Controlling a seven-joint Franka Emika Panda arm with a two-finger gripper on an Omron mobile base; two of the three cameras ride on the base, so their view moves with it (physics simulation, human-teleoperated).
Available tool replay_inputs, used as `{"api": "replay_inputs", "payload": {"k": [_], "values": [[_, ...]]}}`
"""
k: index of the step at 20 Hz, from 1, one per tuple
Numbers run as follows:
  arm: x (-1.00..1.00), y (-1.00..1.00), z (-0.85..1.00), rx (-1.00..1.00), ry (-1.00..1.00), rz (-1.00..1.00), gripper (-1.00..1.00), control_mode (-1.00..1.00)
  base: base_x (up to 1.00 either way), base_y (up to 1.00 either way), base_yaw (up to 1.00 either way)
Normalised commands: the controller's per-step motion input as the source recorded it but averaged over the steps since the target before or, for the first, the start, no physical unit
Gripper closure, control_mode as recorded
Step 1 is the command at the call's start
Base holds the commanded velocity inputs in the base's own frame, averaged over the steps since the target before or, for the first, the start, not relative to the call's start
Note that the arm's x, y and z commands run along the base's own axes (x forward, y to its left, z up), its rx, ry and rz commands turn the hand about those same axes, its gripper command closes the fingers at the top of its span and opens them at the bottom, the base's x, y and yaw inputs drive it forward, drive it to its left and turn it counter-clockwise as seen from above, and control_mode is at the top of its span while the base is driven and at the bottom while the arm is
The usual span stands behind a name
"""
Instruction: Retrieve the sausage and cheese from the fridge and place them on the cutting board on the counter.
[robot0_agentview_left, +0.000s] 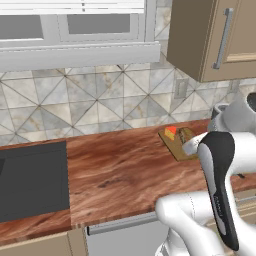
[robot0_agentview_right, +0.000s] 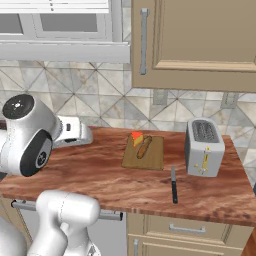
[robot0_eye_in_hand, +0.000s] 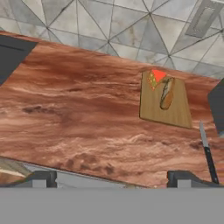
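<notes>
Counter (robot0_agentview_right: 100, 175): we see a glossy reddish-brown wood top running below a tiled wall; beige drawers sit under it.
Sink (robot0_agentview_left: 32, 180): a black unit with a flat drainboard, set into the counter at the left of the left base view, well apart from the board.
Toaster (robot0_agentview_right: 203, 147): silver; it stands just right of the board.
Cutting board (robot0_agentview_right: 150, 157): a tan rectangle lying flat on the counter near the wall.
Knife (robot0_agentview_right: 173, 185): dark handle; it lies on the counter in front of the gap between board and toaster.
Sausage (robot0_agentview_right: 144, 147): we find it lying on the board.
Cheese (robot0_agentview_right: 136, 138): on the board's far corner, just beside the sausage.
Gripper (robot0_eye_in_hand: 109, 178): fingers spread wide, nothing between them; it hangs over the counter's front edge.
</notes>
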Motion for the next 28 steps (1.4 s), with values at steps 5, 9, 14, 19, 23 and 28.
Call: {"api": "replay_inputs", "payload": {"k": [5, 9, 14, 19, 23, 28], "values": [[0.02, 0.13, 0.66, 0.0, -0.13, 0.0, -1.0, -1.0, 0.0, 0.0, 0.0], [-0.03, 0.15, 0.09, 0.0, 0.0, 0.0, -1.0, -1.0, 0.0, 0.0, 0.0], [-0.59, 0.24, 0.02, 0.0, -0.01, 0.0, -1.0, -1.0, 0.0, 0.0, 0.0], [-0.1, 0.07, -0.03, 0.0, 0.01, 0.01, -1.0, 1.0, 0.0, 0.0, 0.01], [0.0, 0.0, 0.0, 0.0, 0.0, 0.0, -1.0, 1.0, -0.46, 0.08, 0.18], [0.0, 0.0, 0.0, 0.0, 0.0, 0.0, -1.0, 1.0, -1.0, 0.2, 0.45]]}}
